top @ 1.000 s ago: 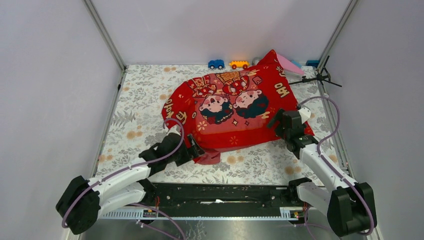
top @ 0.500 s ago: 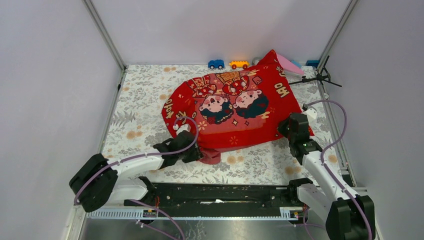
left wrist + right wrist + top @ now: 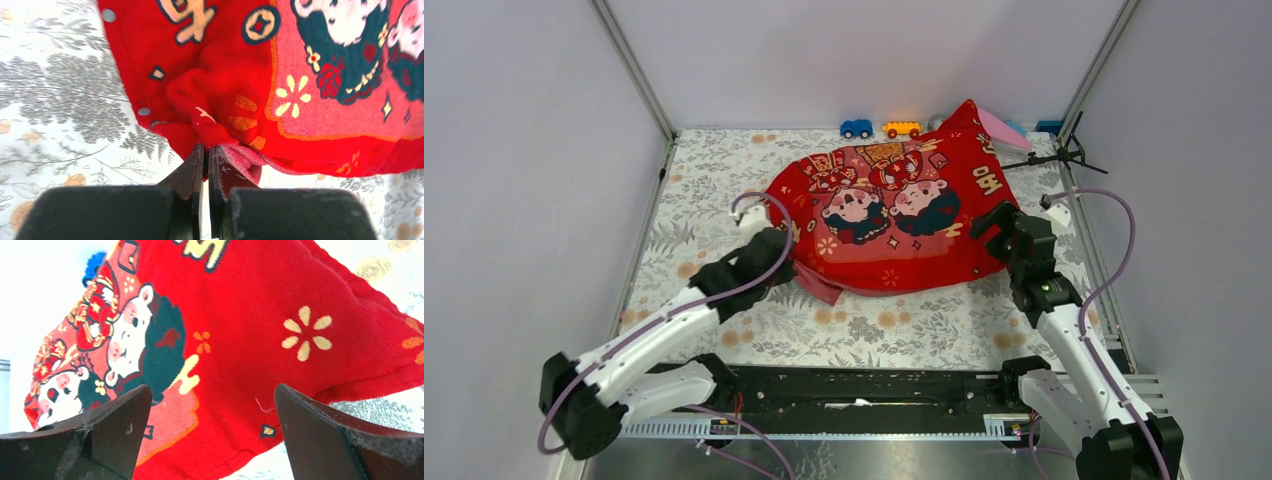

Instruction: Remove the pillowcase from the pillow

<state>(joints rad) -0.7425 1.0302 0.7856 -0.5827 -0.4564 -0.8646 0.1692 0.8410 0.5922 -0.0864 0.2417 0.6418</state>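
Pillowcase (image 3: 894, 215) near-left edge pinched in left claw (image 3: 206, 148); right claw (image 3: 212, 392) wide over right edge

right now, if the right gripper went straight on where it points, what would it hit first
The pillowcase: the open right gripper points at its red printed side, with nothing between. Depth is unclear, so the gap is hard to judge.

The pillow was wholly hidden inside the pillowcase (image 3: 894, 225), which ran off the top and right edges of the left wrist view. Behind its far corner a pink thing (image 3: 1006, 130) was half covered and could not be identified, and the pillowcase's characters were too small to read from above.
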